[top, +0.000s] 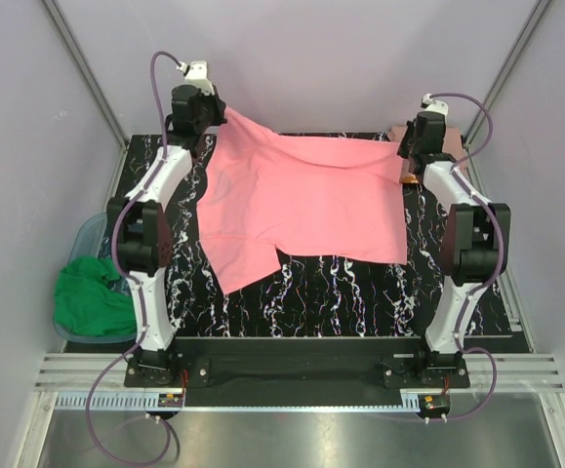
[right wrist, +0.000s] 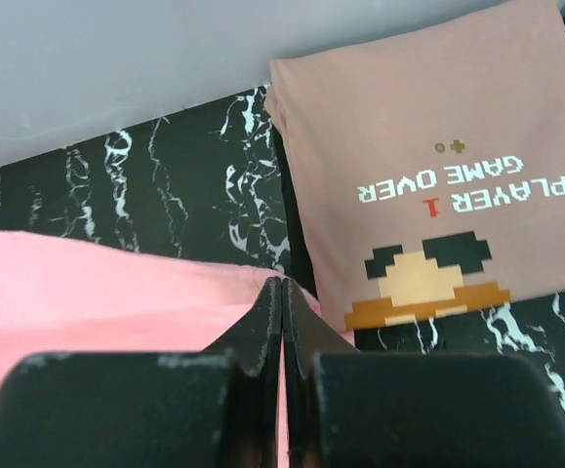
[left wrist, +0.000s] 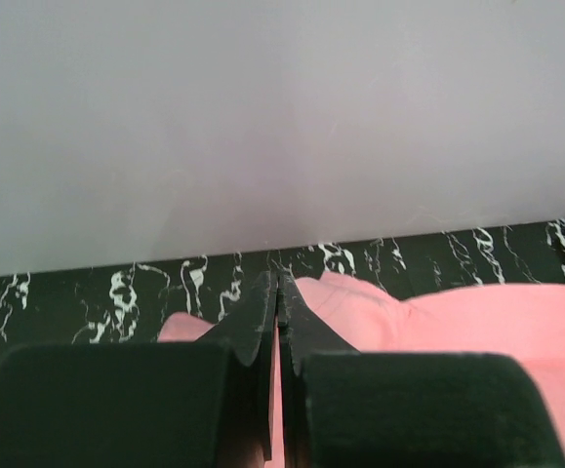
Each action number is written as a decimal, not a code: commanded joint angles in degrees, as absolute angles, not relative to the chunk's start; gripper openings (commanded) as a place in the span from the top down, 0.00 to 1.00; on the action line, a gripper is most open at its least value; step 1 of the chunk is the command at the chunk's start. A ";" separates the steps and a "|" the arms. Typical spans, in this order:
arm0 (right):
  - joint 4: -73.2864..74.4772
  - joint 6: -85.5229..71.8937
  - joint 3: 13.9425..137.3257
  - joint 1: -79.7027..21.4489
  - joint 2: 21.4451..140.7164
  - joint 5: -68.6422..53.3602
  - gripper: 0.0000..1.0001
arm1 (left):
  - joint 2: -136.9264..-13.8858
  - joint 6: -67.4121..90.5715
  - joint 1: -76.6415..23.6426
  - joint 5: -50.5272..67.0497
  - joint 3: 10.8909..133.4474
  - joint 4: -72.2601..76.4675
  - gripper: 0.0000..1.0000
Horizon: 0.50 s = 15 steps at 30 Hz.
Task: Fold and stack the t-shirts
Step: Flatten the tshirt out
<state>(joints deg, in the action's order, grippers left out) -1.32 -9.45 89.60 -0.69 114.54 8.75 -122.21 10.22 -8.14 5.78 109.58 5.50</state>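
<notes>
The bright pink t-shirt [top: 302, 200] is stretched across the far half of the black marbled table, its near edge hanging to the mat. My left gripper [top: 214, 109] is shut on its far left corner, and pink cloth [left wrist: 477, 322] shows between and beside the jaws. My right gripper [top: 406, 154] is shut on its far right corner [right wrist: 116, 292]. The duller salmon t-shirt [right wrist: 428, 166] lies folded flat at the far right corner, white lettering and a dark-and-orange print facing up, just beyond my right gripper. It barely shows in the top view [top: 453, 144].
A clear tub [top: 82, 244] with a green cloth [top: 92, 297] sits off the table's left edge. Grey walls stand close behind the table's far edge. The marbled mat [top: 360, 292] lies bare near the arm bases.
</notes>
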 commanded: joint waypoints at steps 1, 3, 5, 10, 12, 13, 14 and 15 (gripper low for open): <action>3.51 -10.63 91.32 -0.35 105.05 7.82 1.00 | -108.92 12.04 -7.56 5.27 106.62 7.13 1.00; 7.11 -11.95 89.92 -0.35 99.51 6.60 1.00 | -104.61 11.78 -7.56 5.27 103.91 5.89 1.00; 10.70 -11.17 87.90 -0.35 93.47 5.19 1.00 | -97.67 11.78 -7.56 5.53 101.96 3.88 1.00; 18.62 -15.99 83.59 -0.35 81.14 0.09 1.00 | -83.44 11.34 -7.56 6.15 96.26 -5.17 1.00; 23.96 -17.92 82.09 -0.35 75.08 -1.93 1.00 | -76.49 11.07 -7.56 6.33 95.28 -7.81 1.00; 25.47 -19.06 81.48 -1.22 72.80 -1.15 1.00 | -74.12 11.07 -7.65 6.76 94.58 -10.26 1.00; 26.45 -19.42 80.78 -2.45 68.08 0.08 1.00 | -68.87 10.55 -7.99 6.07 92.48 -10.72 1.00; 28.20 -19.42 80.34 -3.33 66.03 1.13 1.00 | -66.03 9.85 -8.96 3.98 90.81 -11.07 1.00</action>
<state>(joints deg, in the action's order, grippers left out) 19.88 -16.45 82.28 -1.41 72.03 1.65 -74.11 11.07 -8.10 5.82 95.11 -6.79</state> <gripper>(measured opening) 0.010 0.008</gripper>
